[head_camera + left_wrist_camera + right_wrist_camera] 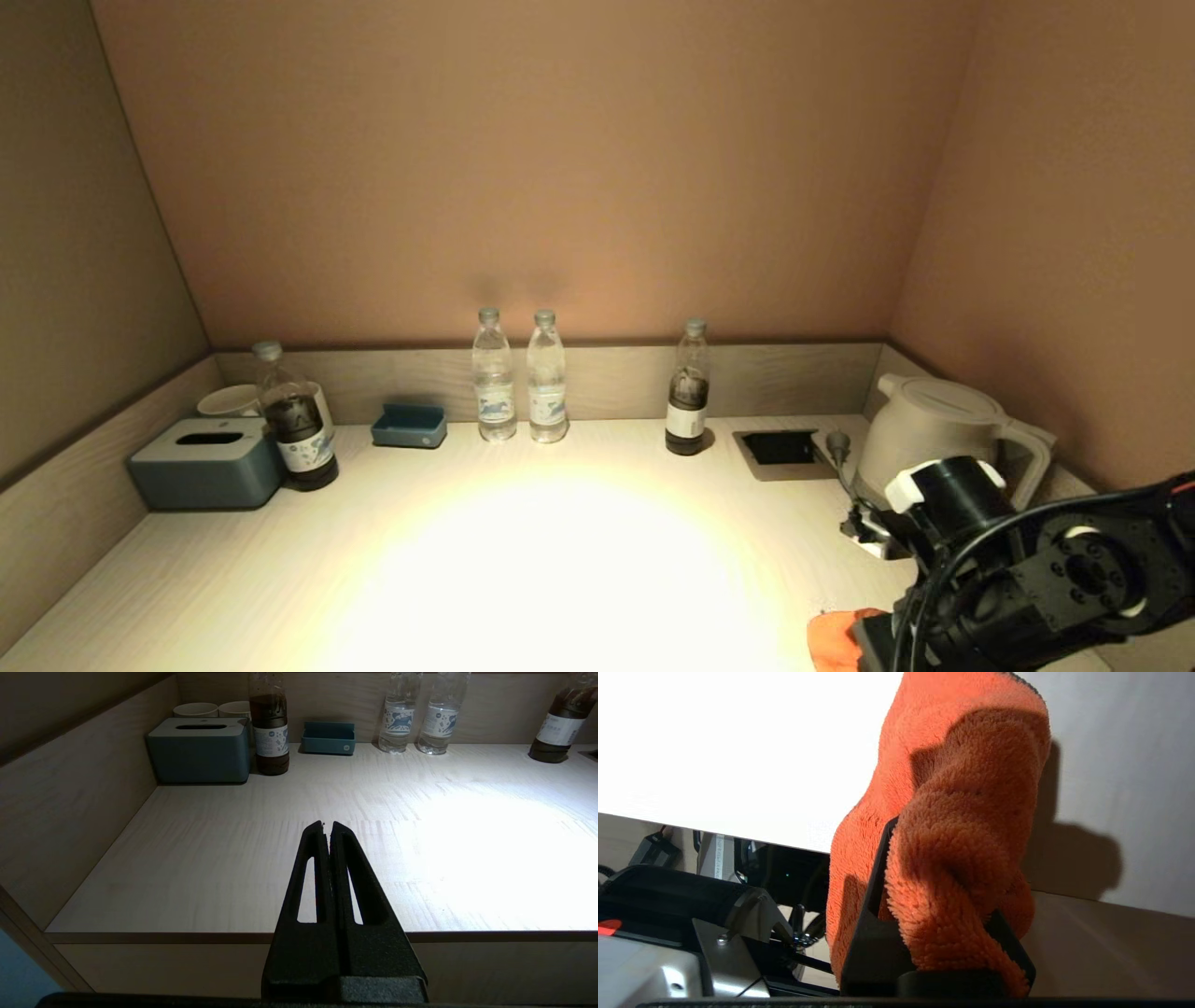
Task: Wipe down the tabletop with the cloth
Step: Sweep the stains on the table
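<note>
My right gripper (943, 858) is shut on a fluffy orange cloth (971, 812), which bulges over and between its fingers and hides their tips. In the head view the cloth (834, 637) shows as an orange patch at the near right edge of the light wooden tabletop (560, 560), under my right arm (1008, 569). My left gripper (327, 828) is shut and empty, held above and just in front of the table's near left edge; it does not show in the head view.
Along the back wall stand a blue tissue box (207, 461), white cups (229, 400), a dark-liquid bottle (294, 420), a small blue tray (409, 425), two water bottles (493, 378), another dark bottle (689, 392), a recessed socket (780, 448) and a white kettle (938, 429).
</note>
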### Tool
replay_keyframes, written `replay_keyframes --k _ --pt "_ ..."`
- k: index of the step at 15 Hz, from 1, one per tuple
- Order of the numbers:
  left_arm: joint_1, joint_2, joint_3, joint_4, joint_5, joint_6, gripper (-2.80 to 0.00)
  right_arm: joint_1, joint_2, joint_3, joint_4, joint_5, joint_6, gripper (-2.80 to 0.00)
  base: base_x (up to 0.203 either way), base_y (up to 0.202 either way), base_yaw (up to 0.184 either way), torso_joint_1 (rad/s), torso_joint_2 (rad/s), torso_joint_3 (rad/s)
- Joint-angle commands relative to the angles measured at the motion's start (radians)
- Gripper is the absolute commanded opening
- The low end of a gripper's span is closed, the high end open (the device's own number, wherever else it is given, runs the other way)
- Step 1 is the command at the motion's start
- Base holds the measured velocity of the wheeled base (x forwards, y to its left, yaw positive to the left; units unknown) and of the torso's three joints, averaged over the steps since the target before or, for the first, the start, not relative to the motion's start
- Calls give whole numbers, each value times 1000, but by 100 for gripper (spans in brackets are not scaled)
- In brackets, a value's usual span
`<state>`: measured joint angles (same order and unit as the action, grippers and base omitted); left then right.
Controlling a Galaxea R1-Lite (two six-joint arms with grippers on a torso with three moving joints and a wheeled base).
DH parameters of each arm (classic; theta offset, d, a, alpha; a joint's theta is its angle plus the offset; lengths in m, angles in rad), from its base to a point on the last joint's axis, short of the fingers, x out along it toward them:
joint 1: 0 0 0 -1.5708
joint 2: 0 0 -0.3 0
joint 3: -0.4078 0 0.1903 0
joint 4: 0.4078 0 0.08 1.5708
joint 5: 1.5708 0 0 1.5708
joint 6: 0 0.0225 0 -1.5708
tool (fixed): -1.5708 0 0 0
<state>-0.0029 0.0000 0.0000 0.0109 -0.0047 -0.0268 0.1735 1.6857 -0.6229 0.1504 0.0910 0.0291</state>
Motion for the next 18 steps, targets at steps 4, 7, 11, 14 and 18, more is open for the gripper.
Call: replay_keyframes --k 4,7,11,14,18 --pt "0 0 0 0 0 -1 -280 178 61 -132 4 -3 123 -280 0 0 0 0 0 0" --pt "0 0 0 0 0 -1 -280 264 137 -220 4 -9 173 -280 0 0 0 0 0 0" --pt "0 0 0 0 0 -1 -280 345 230 -319 4 -9 185 -280 0 0 0 0 0 0" --pt "0 0 0 0 0 -1 -280 382 263 -356 5 -14 202 -280 0 0 0 0 0 0" --pt "0 0 0 0 0 -1 -280 414 427 -477 8 -72 248 -280 0 0 0 0 0 0"
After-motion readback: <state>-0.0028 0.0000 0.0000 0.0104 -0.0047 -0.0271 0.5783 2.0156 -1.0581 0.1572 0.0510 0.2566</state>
